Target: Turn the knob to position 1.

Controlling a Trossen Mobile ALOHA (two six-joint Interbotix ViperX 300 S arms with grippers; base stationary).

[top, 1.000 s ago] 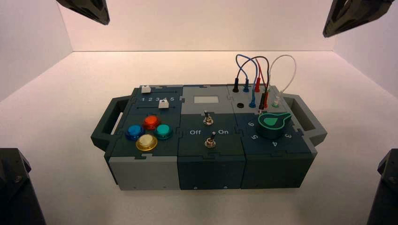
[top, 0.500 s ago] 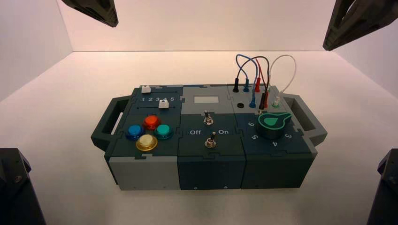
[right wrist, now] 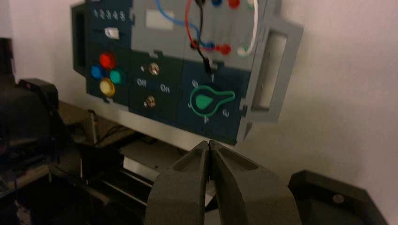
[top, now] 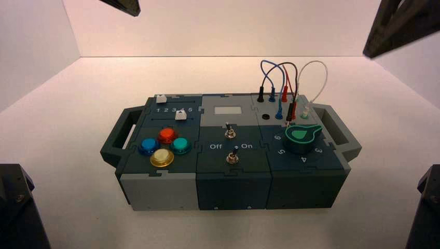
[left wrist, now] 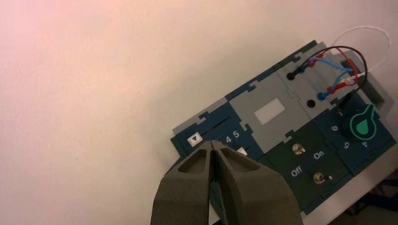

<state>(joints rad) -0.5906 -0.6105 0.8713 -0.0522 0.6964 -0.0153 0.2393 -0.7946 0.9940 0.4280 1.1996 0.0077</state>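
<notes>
The knob (top: 302,136) is a round dark-green dial with a bright green teardrop pointer, on the box's right section. Its pointer tip aims toward the box's right handle. It also shows in the left wrist view (left wrist: 362,125) and the right wrist view (right wrist: 206,101). My left gripper (left wrist: 213,143) is shut and empty, high above the box's left end near the sliders. My right gripper (right wrist: 208,142) is shut and empty, high up and well away from the knob. In the high view only the edges of both arms show, at the top left (top: 124,5) and top right (top: 402,26).
The box (top: 155,189) has a handle at each end. It carries four coloured push buttons (top: 162,146), two white slider tabs (top: 180,115), two metal toggle switches (top: 230,132) by "Off" and "On", and plugged wires (top: 283,78) behind the knob. Dark arm bases (top: 18,212) stand at both front corners.
The left arm has lifted toward the top of the high view, also shifting right. The box and the knob have not moved.
</notes>
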